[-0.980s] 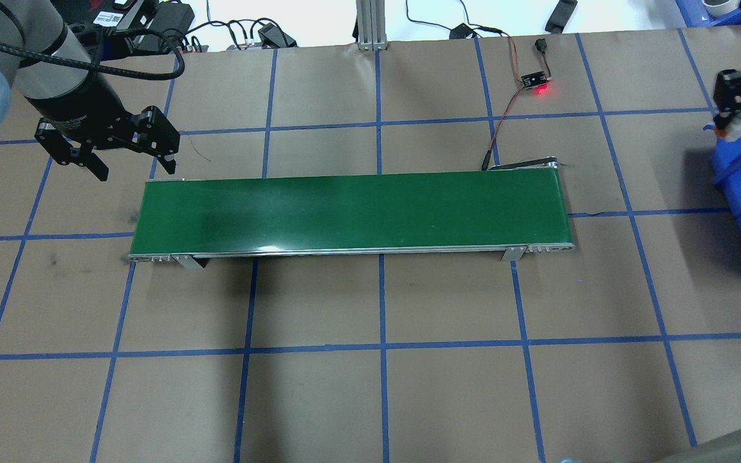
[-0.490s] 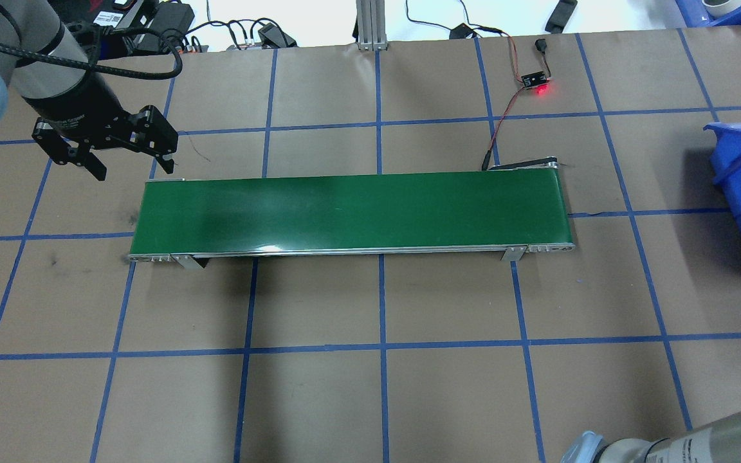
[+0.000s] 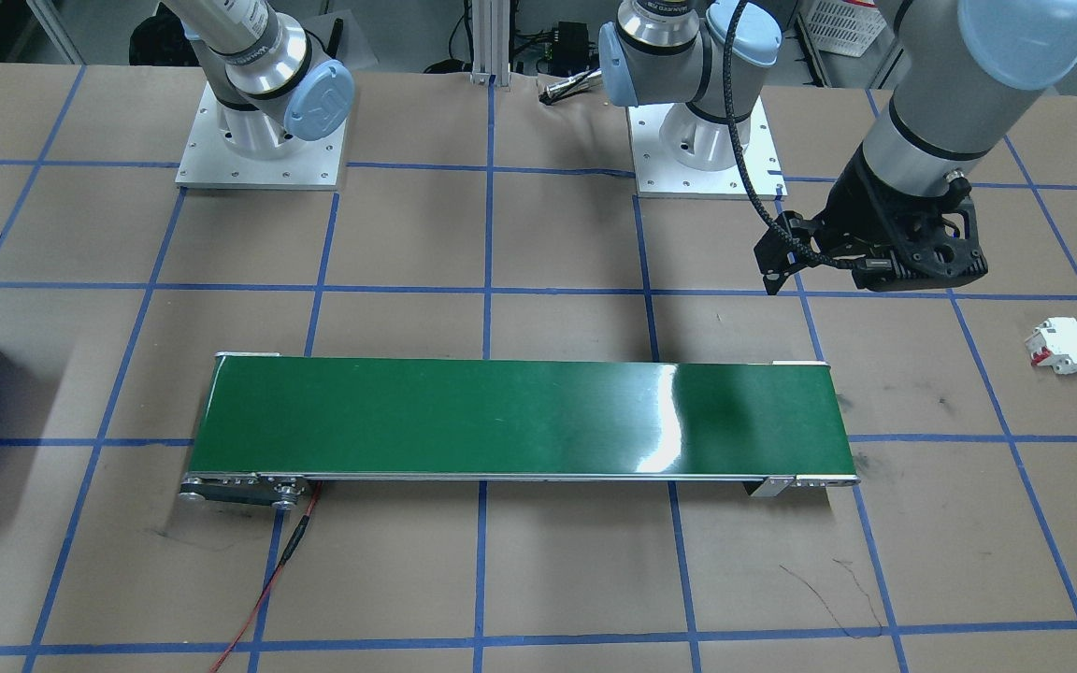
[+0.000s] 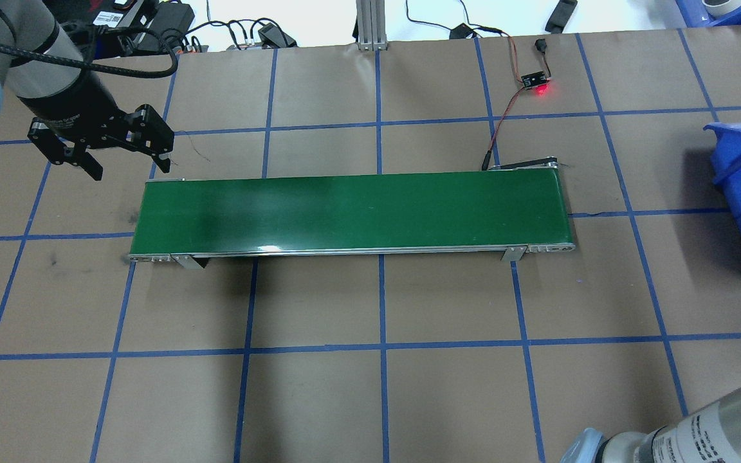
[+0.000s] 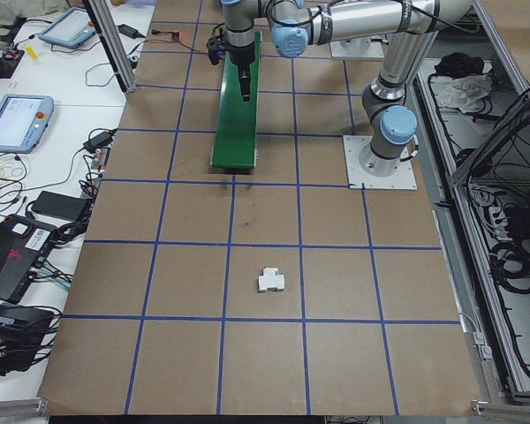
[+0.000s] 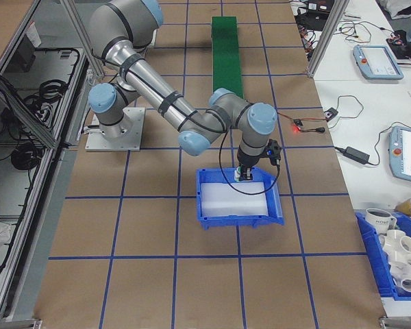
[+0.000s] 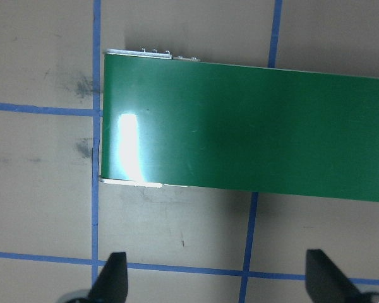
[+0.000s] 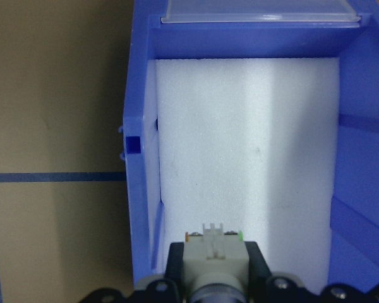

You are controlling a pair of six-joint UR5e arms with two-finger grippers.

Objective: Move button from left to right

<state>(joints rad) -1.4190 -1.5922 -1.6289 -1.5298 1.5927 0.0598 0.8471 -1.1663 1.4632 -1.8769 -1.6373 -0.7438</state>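
So basically this looks like the last stretch. Starting closest in, the right wrist view shows the right gripper (image 8: pixel 213 278) clamped on the button (image 8: pixel 213 252), whose pale body and little connector end poke out between the fingers. It hangs over the white foam liner (image 8: pixel 246 145) inside the blue bin (image 8: pixel 139 113), so it isn't resting on anything yet. The right side view agrees: the arm is bent over the bin with the gripper just above the foam.

Going further out, the green conveyor belt (image 4: pixel 351 212) is bare, nothing riding on it. Past its far end, the left gripper (image 4: pixel 126 151) hovers off the belt's corner with its fingers spread wide and nothing between them; the left wrist camera shows both fingertips well apart over the brown table (image 4: pixel 383 302). Further still on that side, a white breaker with a red switch (image 3: pixel 1060 346) sits alone on the paper.

My read is the carry across is pretty much done. What's left is lowering a bit, letting go into the bin, and pulling the arm clear.
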